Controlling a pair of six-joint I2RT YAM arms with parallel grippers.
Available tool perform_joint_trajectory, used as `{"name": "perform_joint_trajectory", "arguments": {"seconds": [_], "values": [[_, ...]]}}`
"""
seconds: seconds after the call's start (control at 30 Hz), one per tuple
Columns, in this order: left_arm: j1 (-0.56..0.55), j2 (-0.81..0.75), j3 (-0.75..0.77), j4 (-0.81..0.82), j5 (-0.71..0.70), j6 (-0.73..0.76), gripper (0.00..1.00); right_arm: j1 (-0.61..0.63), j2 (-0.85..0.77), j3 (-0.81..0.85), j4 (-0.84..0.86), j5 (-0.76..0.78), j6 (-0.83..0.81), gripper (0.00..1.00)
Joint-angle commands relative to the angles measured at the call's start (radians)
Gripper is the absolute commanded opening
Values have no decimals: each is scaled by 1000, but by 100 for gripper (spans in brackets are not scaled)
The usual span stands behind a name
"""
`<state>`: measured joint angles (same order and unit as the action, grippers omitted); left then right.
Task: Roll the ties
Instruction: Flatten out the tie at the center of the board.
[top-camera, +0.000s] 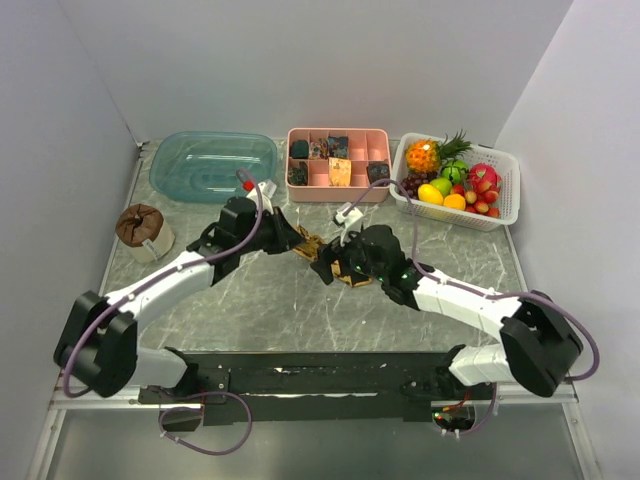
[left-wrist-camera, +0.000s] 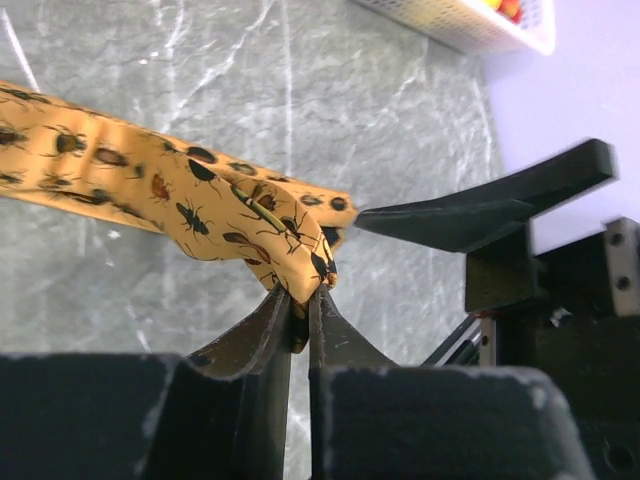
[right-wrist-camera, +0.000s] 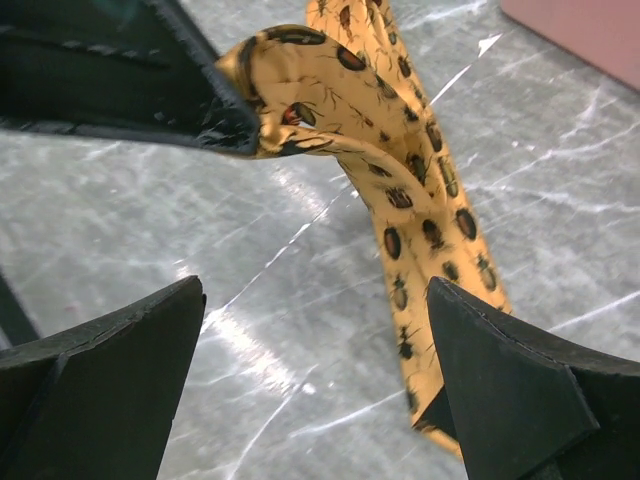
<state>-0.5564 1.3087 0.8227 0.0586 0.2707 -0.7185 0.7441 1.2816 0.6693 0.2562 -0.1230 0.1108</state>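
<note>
The tie (top-camera: 309, 246) is golden-yellow cloth with a dark insect print, lying on the marble table mid-centre between both grippers. In the left wrist view the tie (left-wrist-camera: 150, 185) runs left along the table and its folded end rises into my left gripper (left-wrist-camera: 305, 292), which is shut on it. In the right wrist view the tie (right-wrist-camera: 425, 215) runs away from that pinched fold at the top and passes beside the right finger. My right gripper (right-wrist-camera: 314, 292) is open and empty, well above the table beside the tie. The two grippers (top-camera: 296, 240) (top-camera: 331, 268) are close together.
A clear teal tub (top-camera: 215, 163) stands at the back left. A pink divided tray (top-camera: 360, 189) holds small fabric bundles at the back centre. A white basket (top-camera: 507, 203) of fruit is at the back right. A brown roll in a white holder (top-camera: 140, 228) is at the left.
</note>
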Motion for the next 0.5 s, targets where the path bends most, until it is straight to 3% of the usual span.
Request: {"name": "perform_joint_trajectory", "arguments": {"seconds": [0.0, 0.23, 0.37, 0.47], "values": [[81, 63, 64, -11, 159, 71, 15, 3, 48, 75, 104, 36, -95, 99], [130, 220, 118, 27, 298, 107, 27, -52, 157, 124, 156, -64, -131, 99], [142, 274, 130, 52, 305, 83, 50, -97, 205, 148, 166, -162, -128, 99], [158, 262, 121, 28, 214, 79, 60, -133, 213, 151, 166, -199, -112, 99]]}}
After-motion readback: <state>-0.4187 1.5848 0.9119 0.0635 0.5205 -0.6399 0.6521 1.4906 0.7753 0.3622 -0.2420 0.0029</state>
